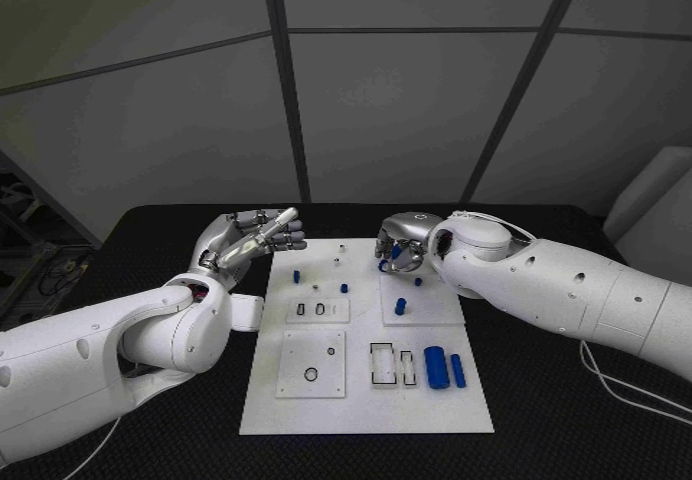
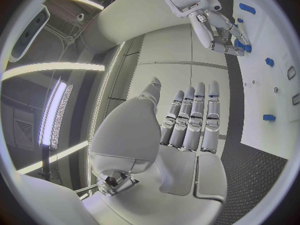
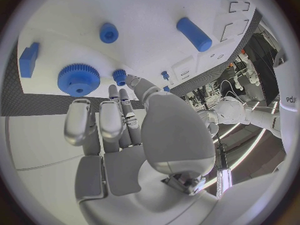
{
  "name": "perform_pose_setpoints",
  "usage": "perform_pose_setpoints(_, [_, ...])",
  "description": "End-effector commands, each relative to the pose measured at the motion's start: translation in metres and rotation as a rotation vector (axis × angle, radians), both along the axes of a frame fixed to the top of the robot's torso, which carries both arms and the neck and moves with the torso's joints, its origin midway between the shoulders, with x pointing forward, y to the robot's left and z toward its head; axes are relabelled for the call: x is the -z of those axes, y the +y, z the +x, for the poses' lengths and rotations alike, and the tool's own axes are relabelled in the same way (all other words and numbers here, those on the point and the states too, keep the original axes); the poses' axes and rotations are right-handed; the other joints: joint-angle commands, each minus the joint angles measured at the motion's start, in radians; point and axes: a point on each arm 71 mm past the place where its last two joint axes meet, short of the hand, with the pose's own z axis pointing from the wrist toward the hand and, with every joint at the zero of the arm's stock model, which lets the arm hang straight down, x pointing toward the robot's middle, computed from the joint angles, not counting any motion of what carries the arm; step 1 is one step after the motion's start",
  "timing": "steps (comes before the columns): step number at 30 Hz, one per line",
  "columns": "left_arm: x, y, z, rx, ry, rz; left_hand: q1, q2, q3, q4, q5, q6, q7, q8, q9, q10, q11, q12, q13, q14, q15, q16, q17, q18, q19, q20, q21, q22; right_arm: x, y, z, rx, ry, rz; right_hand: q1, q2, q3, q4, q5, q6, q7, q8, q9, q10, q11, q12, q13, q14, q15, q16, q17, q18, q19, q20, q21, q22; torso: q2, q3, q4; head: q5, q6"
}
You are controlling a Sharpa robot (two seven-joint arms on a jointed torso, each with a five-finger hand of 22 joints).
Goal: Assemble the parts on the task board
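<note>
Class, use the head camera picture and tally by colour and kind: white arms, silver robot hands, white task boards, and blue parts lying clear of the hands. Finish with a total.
White arms: 2
Silver robot hands: 2
White task board: 1
Blue parts clear of the hands: 6
Total: 11

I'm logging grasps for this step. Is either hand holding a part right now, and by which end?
Neither, as far as shows: the left hand is raised beside the board, empty; the right hand hovers over blue parts, fingers apart.
</note>
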Motion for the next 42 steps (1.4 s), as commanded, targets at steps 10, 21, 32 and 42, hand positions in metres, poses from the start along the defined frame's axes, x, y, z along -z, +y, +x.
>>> perform_pose_setpoints(10, [-0.002, 0.000, 0.000, 0.013, -0.009, 0.001, -0.002, 0.011, 0.000, -0.003, -0.006, 0.000, 0.009, -0.008, -0.001, -0.001, 0.008, -0.008, -0.001, 0.003, 0.007, -0.005, 0.002, 0.006, 0.006, 0.001, 0.000, -0.001, 0.005, 0.000, 0.001, -0.002, 0.031, -0.041, 0.008, 0.007, 0.014, 0.000, -0.006, 0.007, -0.001, 0.000, 0.002, 0.022, -0.004, 0.008, 0.003, 0.031, 0.004, 0.016, 0.009, -0.021, 0.010, -0.002, 0.012, 0.011, 0.003, -0.0003, -0.0006, 0.003, -0.004])
perform_pose_setpoints(21, [-0.002, 0.002, 0.000, 0.011, -0.009, 0.002, -0.004, 0.014, 0.000, -0.003, -0.006, -0.001, 0.009, -0.009, -0.001, -0.002, 0.008, -0.010, -0.001, 0.004, 0.007, -0.006, 0.003, 0.006, 0.006, 0.001, 0.000, -0.002, 0.005, 0.000, 0.001, -0.003, 0.023, -0.044, 0.016, 0.015, 0.030, 0.000, -0.009, 0.019, -0.002, 0.004, 0.005, 0.036, -0.006, 0.010, 0.005, 0.030, 0.002, 0.023, 0.013, -0.022, 0.012, -0.003, 0.017, 0.019, 0.003, -0.0006, -0.0006, 0.003, -0.008])
perform_pose_setpoints(32, [-0.002, 0.002, 0.000, 0.012, -0.008, 0.003, -0.004, 0.016, 0.000, -0.003, -0.006, -0.001, 0.009, -0.010, -0.001, -0.002, 0.008, -0.011, -0.001, 0.004, 0.007, -0.007, 0.004, 0.006, 0.006, 0.001, 0.000, -0.002, -0.001, 0.000, 0.001, -0.002, -0.030, 0.031, 0.015, 0.045, 0.068, 0.014, -0.065, 0.091, -0.013, 0.033, 0.024, 0.107, -0.024, 0.028, 0.021, 0.032, -0.012, 0.051, 0.036, -0.032, 0.042, -0.014, 0.048, 0.072, 0.004, -0.0011, -0.0003, 0.001, -0.006])
perform_pose_setpoints(42, [-0.002, 0.003, 0.000, 0.012, -0.005, 0.004, -0.004, 0.020, 0.001, -0.003, -0.006, -0.001, 0.009, -0.012, -0.001, -0.003, 0.009, -0.013, -0.002, 0.005, 0.007, -0.008, 0.005, 0.006, 0.007, 0.002, -0.001, -0.002, -0.010, -0.003, -0.002, 0.026, -0.085, 0.136, 0.009, 0.051, 0.069, 0.024, -0.066, 0.112, -0.021, 0.042, 0.033, 0.124, -0.031, 0.030, 0.028, 0.032, -0.017, 0.056, 0.040, -0.034, 0.049, -0.019, 0.054, 0.084, 0.003, -0.0021, -0.0006, 0.002, 0.002])
